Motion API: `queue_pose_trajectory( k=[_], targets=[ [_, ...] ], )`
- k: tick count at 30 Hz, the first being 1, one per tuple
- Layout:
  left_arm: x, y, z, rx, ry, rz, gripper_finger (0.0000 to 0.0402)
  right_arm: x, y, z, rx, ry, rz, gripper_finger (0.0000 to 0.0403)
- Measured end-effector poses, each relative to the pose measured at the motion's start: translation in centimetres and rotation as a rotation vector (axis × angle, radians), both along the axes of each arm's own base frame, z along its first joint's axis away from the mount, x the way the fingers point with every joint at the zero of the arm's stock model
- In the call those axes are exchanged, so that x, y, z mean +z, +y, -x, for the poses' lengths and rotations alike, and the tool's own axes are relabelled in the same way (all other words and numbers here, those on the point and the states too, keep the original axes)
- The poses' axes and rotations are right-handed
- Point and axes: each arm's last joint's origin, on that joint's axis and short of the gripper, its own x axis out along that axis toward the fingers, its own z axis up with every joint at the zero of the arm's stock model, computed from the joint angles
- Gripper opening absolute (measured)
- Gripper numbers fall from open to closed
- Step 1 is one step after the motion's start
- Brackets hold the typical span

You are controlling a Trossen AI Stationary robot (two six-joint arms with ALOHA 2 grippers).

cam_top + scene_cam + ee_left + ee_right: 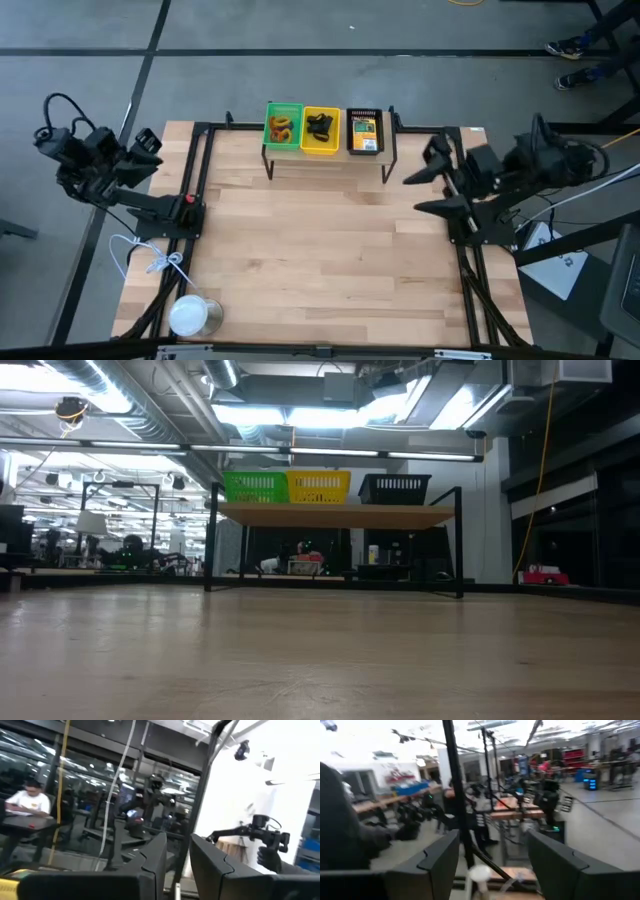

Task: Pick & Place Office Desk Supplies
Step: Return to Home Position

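Note:
Three small trays stand side by side on a raised wooden shelf (335,515) at the table's far edge. The green tray (283,128) holds orange loops, the yellow tray (320,131) holds black clips, and the black mesh tray (364,131) holds a printed yellow-orange-green box. In the low view only the walls of the green tray (255,487), yellow tray (318,486) and black tray (395,489) show. My left gripper (150,150) hangs open off the table's left edge. My right gripper (412,193) is open above the table's right side, near the shelf's right end. Neither holds anything.
A white round can (193,316) lies at the table's near left corner, with a white cord (150,258) beside it. Black frame rails (195,180) run along the left and right sides. The wooden middle of the table (320,250) is bare. A seated person (27,800) shows in the room beyond.

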Motion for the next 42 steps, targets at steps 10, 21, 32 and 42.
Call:
queue_pose_trajectory(
  k=[10,21,32,42],
  targets=[
    [-6.2,-0.4,-2.3,0.023,0.080,-0.020,0.0082,-10.0,-1.1,6.5,0.083,-0.169,0.001,0.0231],
    [-9.2,-0.7,-4.2,0.083,0.182,-0.034,0.0082,-17.5,-6.7,16.0,0.180,-0.339,-0.059,0.0231],
    [-17.6,-2.1,-9.8,-0.005,0.170,0.097,0.0082,-18.6,-6.2,15.6,0.263,-0.241,-0.023,0.0231],
    [-21.3,-2.3,-11.0,-0.017,0.230,0.165,0.0082,-24.6,-4.6,12.1,0.117,-0.004,-0.083,0.0231]
  ],
)
